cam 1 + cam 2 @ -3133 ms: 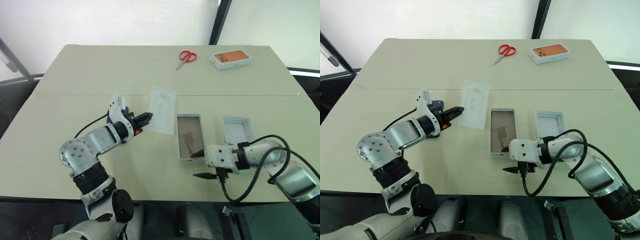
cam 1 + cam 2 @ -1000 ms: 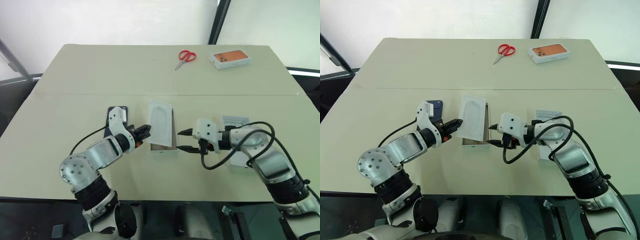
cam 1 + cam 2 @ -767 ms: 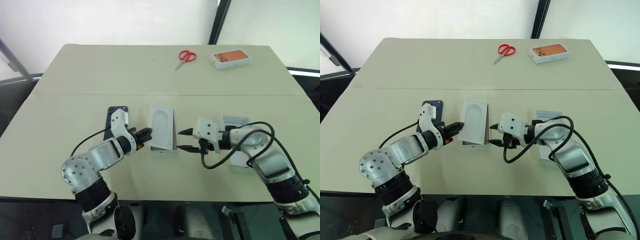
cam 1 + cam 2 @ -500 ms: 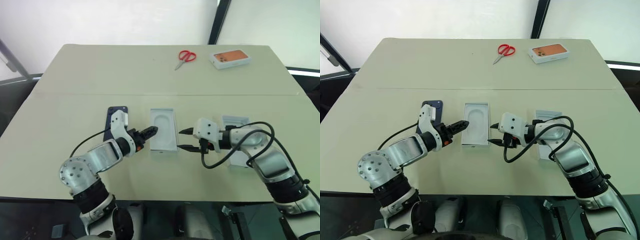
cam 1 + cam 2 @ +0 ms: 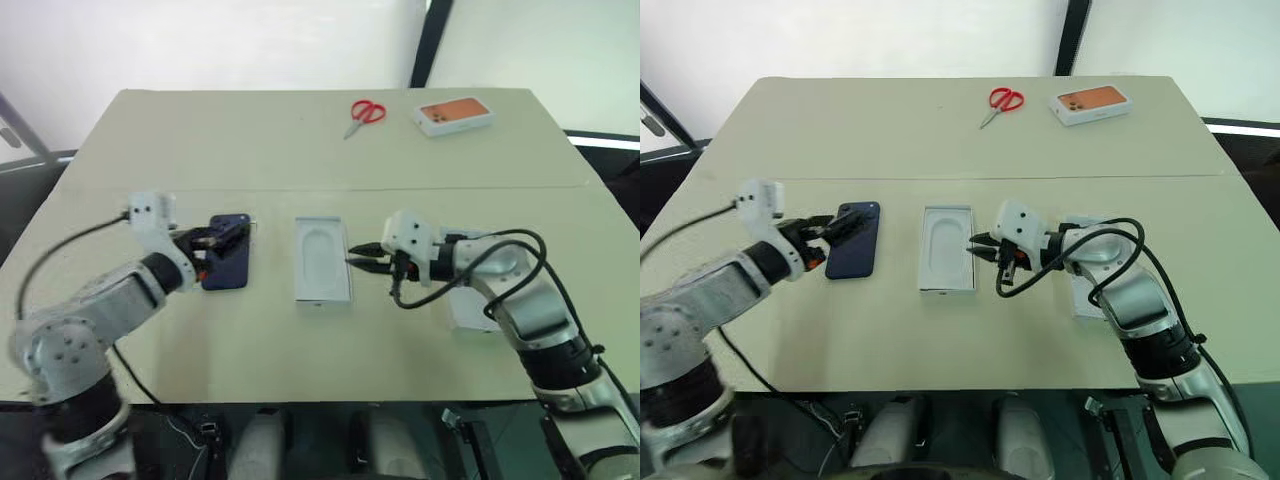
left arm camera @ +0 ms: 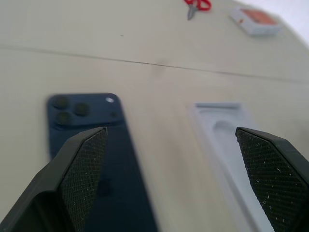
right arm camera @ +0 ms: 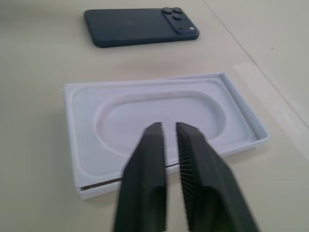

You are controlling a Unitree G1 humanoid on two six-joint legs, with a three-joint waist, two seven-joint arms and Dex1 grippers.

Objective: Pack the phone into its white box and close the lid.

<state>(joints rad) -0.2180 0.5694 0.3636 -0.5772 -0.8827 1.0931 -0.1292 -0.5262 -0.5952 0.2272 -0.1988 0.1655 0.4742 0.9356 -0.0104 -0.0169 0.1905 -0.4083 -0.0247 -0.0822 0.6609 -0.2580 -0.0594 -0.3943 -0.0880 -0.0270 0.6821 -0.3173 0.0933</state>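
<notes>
Left gripper [image 5: 830, 232]: you are holding its fingers wide apart, empty, over the phone [image 5: 854, 239].
Right gripper [image 5: 978, 247]: you are closing its fingers, empty, just beside the white box [image 5: 947, 288].
Phone: lying flat on the table [image 5: 940, 130], left of the box.
White box: an insert [image 7: 159, 116] with an oval recess is sitting in it.
Lid [image 5: 1087, 300]: lying under the right arm.
Risk: you are approaching a slim, flat phone; the fingers may slip off its edges.
</notes>
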